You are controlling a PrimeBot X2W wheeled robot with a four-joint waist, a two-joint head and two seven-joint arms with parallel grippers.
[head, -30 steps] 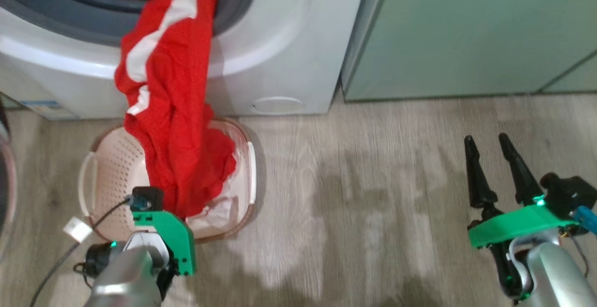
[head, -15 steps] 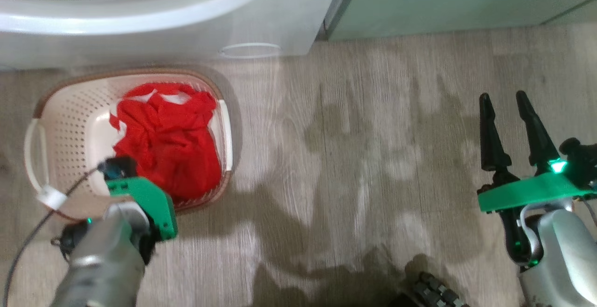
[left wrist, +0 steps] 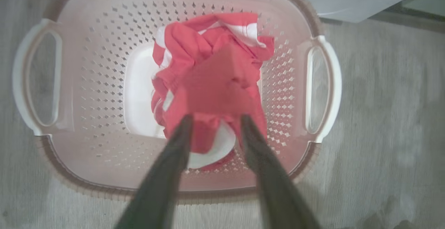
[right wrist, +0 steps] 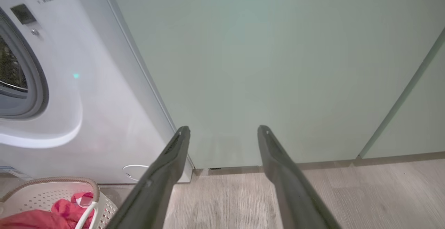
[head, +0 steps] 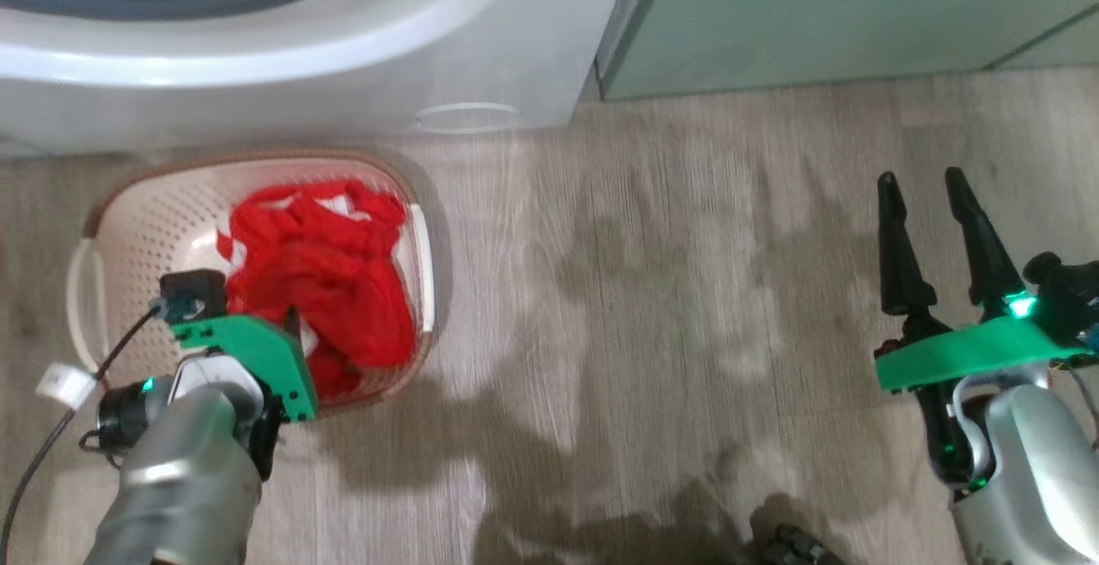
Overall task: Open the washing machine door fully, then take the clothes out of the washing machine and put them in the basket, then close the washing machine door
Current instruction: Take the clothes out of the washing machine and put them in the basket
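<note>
One red-and-white garment (left wrist: 212, 83) lies heaped in the basket (left wrist: 87, 83), which stands on the wooden floor (head: 652, 290) just before the washing machine (head: 481, 41). My left gripper (left wrist: 216, 119) hangs over it, fingers spread; my right gripper (head: 919, 179), likewise parted and empty, hovers well apart.

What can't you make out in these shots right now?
Drum contents: the washing machine opening is cut by the head view's top edge and right wrist view's left edge.
Whether the left gripper touches the red garment: blurred in left wrist view, mostly behind the green mount in head view.
Part of the basket floor: covered by the garment.
</note>
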